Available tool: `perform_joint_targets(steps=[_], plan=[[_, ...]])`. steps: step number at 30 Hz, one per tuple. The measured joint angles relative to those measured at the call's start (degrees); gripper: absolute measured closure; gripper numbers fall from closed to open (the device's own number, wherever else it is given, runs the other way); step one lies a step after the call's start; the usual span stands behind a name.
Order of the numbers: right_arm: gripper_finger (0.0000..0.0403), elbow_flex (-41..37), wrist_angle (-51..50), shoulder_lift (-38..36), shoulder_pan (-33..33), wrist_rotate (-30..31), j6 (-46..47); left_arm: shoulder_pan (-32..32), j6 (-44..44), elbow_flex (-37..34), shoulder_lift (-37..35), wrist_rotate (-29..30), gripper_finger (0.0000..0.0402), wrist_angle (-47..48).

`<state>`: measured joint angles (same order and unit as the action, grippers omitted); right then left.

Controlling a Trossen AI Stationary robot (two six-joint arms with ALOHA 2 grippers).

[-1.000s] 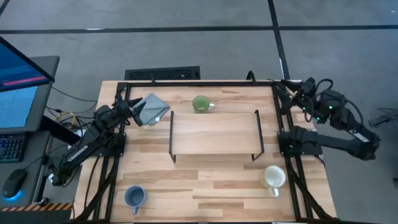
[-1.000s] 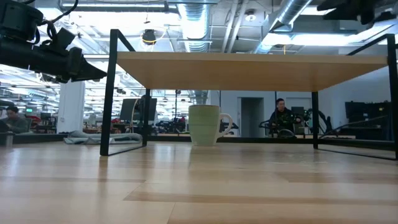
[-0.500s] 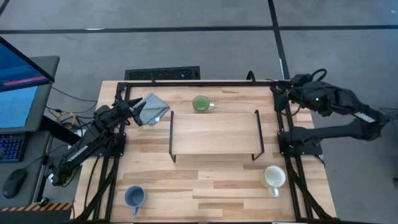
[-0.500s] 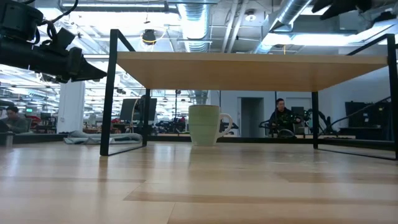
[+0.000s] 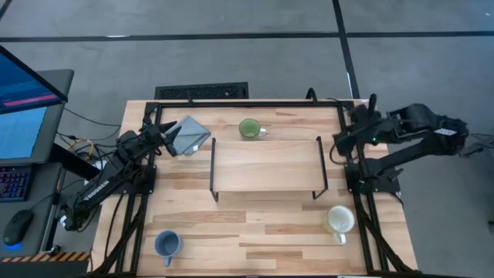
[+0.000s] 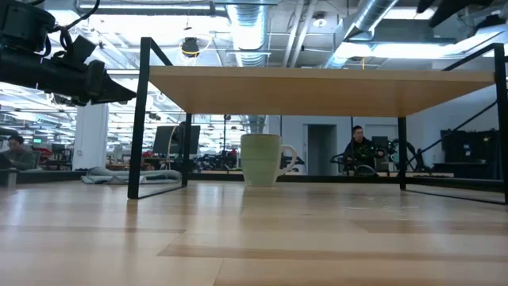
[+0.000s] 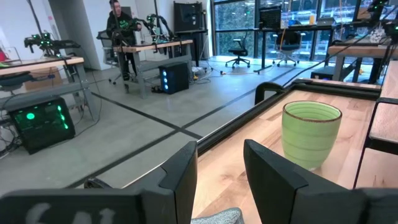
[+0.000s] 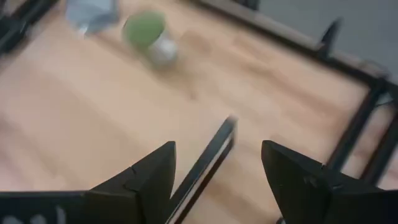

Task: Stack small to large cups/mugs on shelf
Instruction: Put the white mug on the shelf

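Note:
The shelf, a light-wood board on black wire legs, stands mid-table. A green mug stands on the table just past the shelf's far edge and shows under the shelf in the low view. A blue mug stands at the near left, and a cream-white mug at the near right. My left gripper waits at the far left, level and open, with nothing between its fingers. My right gripper hangs open above the shelf's right end, tipped downward.
A folded grey cloth lies at the far left, just under my left gripper's fingers. Black frame rails run along the table's edges. A monitor and keyboard stand off the table's left side. A person sits in the room behind.
My right arm has swung from the table's far right corner toward the shelf's right end, sinking a little. Its gripper has tipped from nearly level to pointing steeply down and has stayed open. The mugs and the shelf have not moved.

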<state>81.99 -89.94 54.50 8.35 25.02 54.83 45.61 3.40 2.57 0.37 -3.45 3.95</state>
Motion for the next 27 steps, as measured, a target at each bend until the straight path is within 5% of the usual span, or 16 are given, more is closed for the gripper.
perform_joint_targets(steps=[17,27], plan=[[0.0142,0.18,-0.07,5.12,19.18,-2.64,13.32,-0.01,0.0,-0.11,-0.01,0.24,0.0277,-0.65],[0.0142,0.18,-0.06,11.68,33.87,-10.95,36.02,-0.01,0.0,-0.11,-0.01,0.82,0.0277,-0.7]])
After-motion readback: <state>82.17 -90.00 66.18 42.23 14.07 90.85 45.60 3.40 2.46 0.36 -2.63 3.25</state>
